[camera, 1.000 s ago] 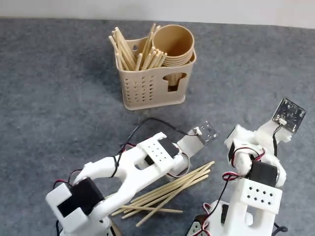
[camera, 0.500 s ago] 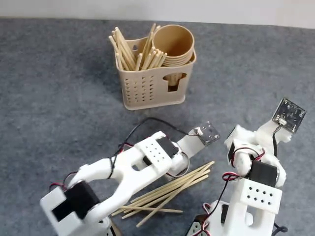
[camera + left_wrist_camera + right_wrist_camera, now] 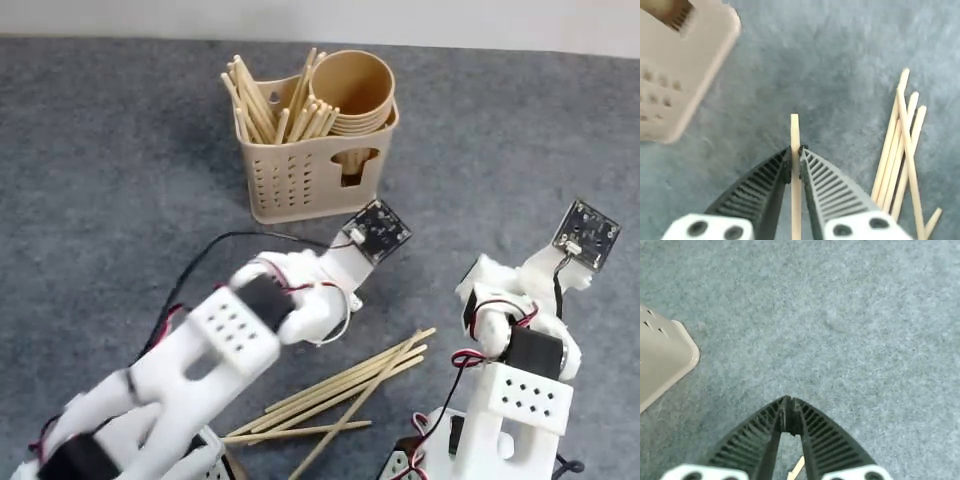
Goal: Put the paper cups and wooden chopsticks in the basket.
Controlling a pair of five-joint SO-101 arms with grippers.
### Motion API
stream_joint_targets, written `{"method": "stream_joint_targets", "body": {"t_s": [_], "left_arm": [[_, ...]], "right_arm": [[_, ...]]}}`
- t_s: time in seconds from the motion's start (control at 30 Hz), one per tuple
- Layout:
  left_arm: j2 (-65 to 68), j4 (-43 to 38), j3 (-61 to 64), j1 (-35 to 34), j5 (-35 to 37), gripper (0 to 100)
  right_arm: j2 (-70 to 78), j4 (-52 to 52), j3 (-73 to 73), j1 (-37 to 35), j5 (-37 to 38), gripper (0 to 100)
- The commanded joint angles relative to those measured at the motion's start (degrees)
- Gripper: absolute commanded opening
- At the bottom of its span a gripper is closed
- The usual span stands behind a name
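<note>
Pinched one wooden chopstick (image 3: 795, 131) between the left jaws, the ribbed faces closed on either side of it. Held it lengthwise along the jaws, blunt end poking out past the tips, over the grey bench (image 3: 840, 60) and just off a lower corner of the basket (image 3: 675, 75). Found the right jaws pressed together on nothing, tips meeting over the bench, with a corner of the basket off to one side in the right wrist view. Saw the loose chopsticks (image 3: 345, 390) lying flat on the bench in front of the basket, between the two arms. Noted their long axes running on a slant, from the near left up toward the far right. Noted them bunched almost parallel, with one stick lying across the rest at a steeper angle. Farther out, found the basket standing upright at the far side of the bench, split into two compartments. Counted a nested stack of paper cups (image 3: 352, 88), mouths up, in the right-hand compartment. Saw a bundle of standing chopsticks (image 3: 268, 100) in the left-hand one, on end and leaning at mixed angles, tops well above the rim.
</note>
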Motion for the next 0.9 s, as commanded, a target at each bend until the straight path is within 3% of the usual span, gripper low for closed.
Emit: {"method": "stream_joint_targets", "body": {"t_s": [0.0,0.23,0.4,0.63,0.87], "left_arm": [[-9.8,1.14,-0.75,-3.21,-0.35,1],[-23.08,0.88,-0.92,-10.42,-0.18,1],[-29.14,-3.87,-3.91,-14.46,-0.18,1],[-30.11,-11.96,-8.92,-19.12,-0.26,1],[-30.11,-25.32,-9.54,-20.0,-0.26,1]], "right_arm": [[-0.92,-1.27,-0.31,0.31,-0.62,0.5],[-1.19,-1.36,0.92,-0.13,-0.62,0.5],[-1.19,-1.36,1.19,-1.63,-0.53,0.5],[-0.84,-3.3,1.36,-1.36,-0.62,0.5],[-0.84,-3.3,1.36,-1.45,-0.62,0.5]]}}
